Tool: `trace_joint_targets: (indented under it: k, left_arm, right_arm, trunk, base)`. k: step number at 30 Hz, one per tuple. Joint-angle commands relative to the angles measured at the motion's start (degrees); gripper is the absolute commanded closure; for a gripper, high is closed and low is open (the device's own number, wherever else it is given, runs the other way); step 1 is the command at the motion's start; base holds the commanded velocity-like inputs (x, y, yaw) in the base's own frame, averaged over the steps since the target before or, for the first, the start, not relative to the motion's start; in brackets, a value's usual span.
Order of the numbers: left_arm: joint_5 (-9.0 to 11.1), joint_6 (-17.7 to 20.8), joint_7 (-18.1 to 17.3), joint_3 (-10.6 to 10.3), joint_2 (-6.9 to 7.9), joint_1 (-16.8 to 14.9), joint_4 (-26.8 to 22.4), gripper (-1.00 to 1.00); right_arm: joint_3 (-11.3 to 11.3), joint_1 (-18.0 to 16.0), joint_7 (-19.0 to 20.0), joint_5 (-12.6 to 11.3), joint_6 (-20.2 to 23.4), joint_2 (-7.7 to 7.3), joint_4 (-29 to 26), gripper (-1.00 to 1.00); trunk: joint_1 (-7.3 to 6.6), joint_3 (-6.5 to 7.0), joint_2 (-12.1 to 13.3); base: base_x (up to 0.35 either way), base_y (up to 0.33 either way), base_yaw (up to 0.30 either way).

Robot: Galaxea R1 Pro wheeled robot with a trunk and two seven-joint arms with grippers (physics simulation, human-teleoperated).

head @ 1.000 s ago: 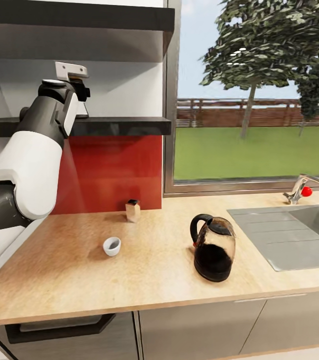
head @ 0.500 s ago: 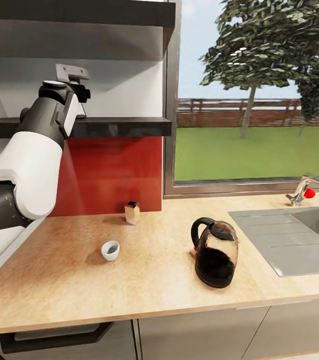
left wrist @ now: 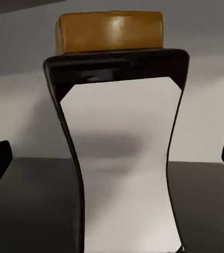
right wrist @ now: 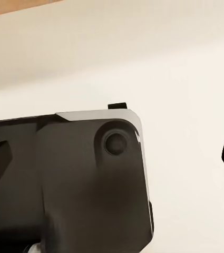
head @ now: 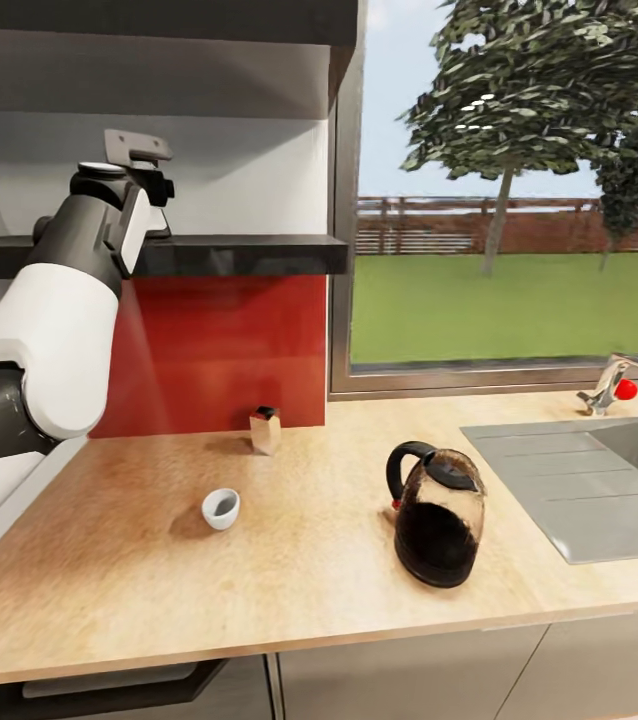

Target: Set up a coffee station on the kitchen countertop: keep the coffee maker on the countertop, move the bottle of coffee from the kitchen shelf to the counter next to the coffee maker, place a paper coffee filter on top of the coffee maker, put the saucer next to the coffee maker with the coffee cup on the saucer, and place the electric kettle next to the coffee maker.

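You're on bottle step: left claw (left wrist: 112, 158) open, fingers wide either side of coffee bottle (left wrist: 117, 137) on shelf (head: 239, 252). Next: close, lift, carry to counter (head: 289, 560). Right claw state: cannot tell.

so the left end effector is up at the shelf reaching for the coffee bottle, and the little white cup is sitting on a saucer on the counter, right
Not quite. The left end effector is up at the shelf, with the coffee bottle right before it in the left wrist view. But the head view shows the cup sitting directly on the countertop, not on a saucer.
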Motion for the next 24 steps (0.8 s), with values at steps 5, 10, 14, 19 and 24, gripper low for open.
trace_joint_targets:
  k: [5, 10, 14, 19, 24]
  left_arm:
    - [-0.19, 0.14, -0.01, 0.16, 0.00, -0.05, 0.06, -1.00]
    - [-0.16, 0.12, -0.01, 0.15, 0.01, 0.39, 0.14, -1.00]
    - [-0.12, -0.35, -0.03, 0.20, 0.01, 0.68, 0.17, -1.00]
    - [-0.12, -0.56, -0.68, 0.23, 0.01, 0.74, 0.09, -1.00]
    - [-0.12, -0.57, -0.72, 0.23, 0.04, 0.75, 0.08, -1.00]
  right_arm:
    - [-0.30, 0.01, 0.01, -0.07, -0.08, 0.04, -0.09, -1.00]
    - [-0.30, 0.01, 0.01, -0.07, -0.08, 0.04, -0.09, -1.00]
    - [-0.30, 0.01, 0.01, -0.09, -0.08, 0.04, -0.09, -1.00]
    - [-0.30, 0.01, 0.01, -0.07, -0.08, 0.04, -0.09, -1.00]
    - [-0.30, 0.01, 0.01, -0.07, -0.08, 0.04, -0.09, -1.00]
  trunk:
    - [0.04, -0.12, -0.12]
    - [0.04, -0.12, -0.12]
    - [0.04, -0.12, -0.12]
    - [0.04, -0.12, -0.12]
    - [0.04, -0.12, -0.12]
  base:
    - [0.000, 0.044, 0.000]
    - [0.000, 0.005, 0.000]
    - [0.020, 0.001, 0.000]
    - [0.121, 0.000, 0.000]
    - [0.016, 0.000, 0.000]
